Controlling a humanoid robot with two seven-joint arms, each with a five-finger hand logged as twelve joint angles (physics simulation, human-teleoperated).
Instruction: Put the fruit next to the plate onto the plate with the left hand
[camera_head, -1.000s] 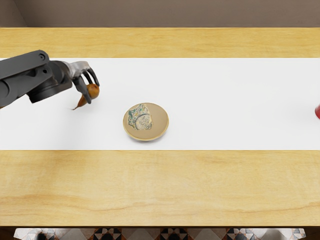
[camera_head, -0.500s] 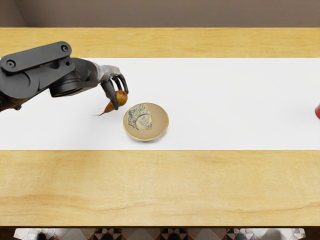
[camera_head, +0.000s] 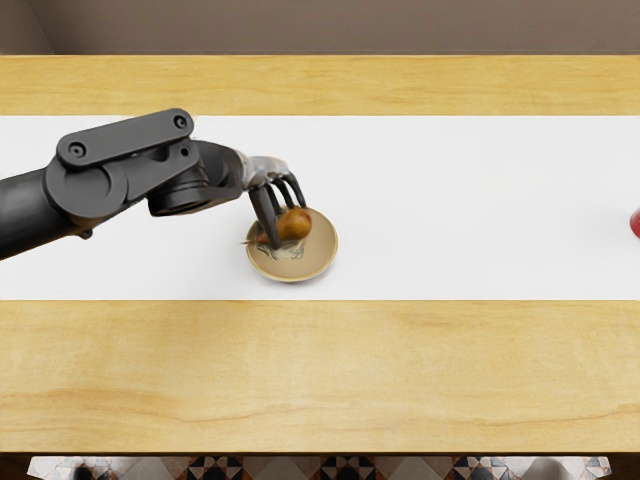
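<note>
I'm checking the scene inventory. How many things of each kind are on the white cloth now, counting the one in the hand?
plate: 1
fruit: 1, gripped by the left hand over the plate
red thing: 1, cut off by the right edge, kind unclear
Total: 3

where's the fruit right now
In the head view the fruit is left of centre, gripped by the left hand over the upper-left part of the plate.
</note>
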